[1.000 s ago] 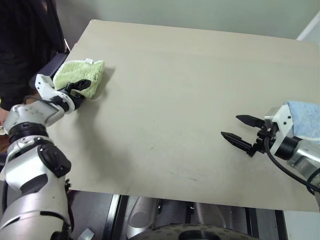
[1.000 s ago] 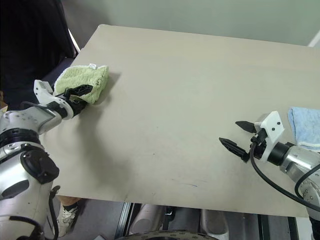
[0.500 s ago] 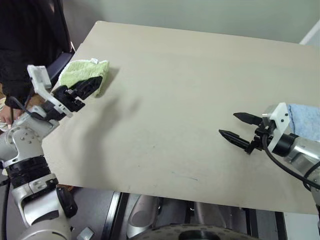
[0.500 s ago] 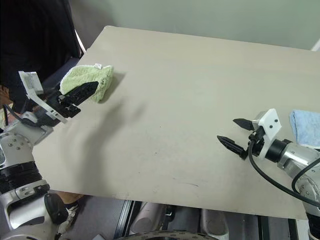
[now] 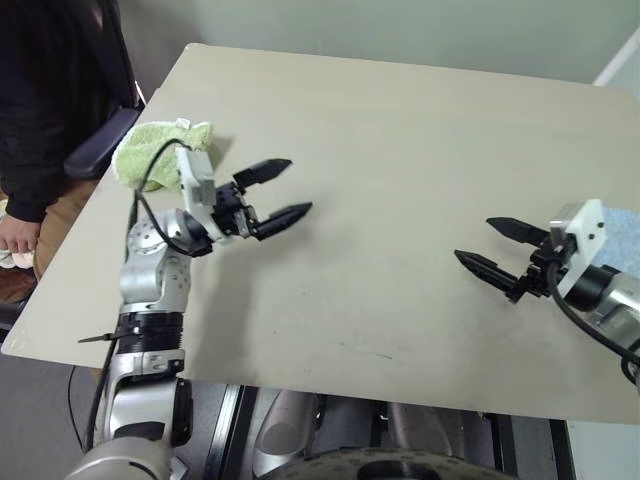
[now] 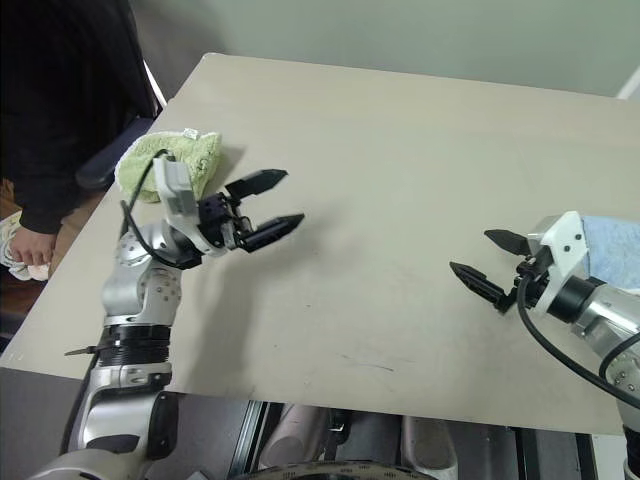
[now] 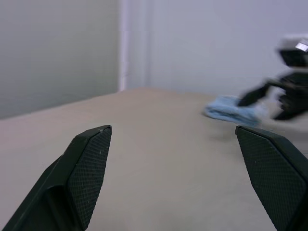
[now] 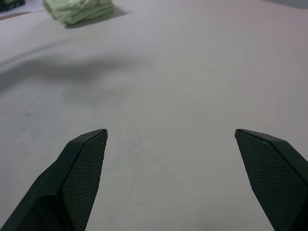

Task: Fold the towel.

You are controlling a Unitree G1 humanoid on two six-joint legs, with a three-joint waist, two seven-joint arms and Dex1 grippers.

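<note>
While the towel [image 5: 160,150] is lying folded on the surface [image 5: 400,150], both grippers' fingers [image 5: 285,214] are being held apart, empty.

Blue cloth [image 6: 612,250] at table [image 6: 400,150] right edge; person [image 6: 60,90] prob. sitting left.

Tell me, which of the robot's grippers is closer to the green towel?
Left. The left gripper hangs open just beside the green towel, pointing away from it. The right gripper is open far across the table.

towel [image 5: 150,152]: part-hidden by left arm | blue cloth [image 6: 612,250]: edge-cropped
</note>
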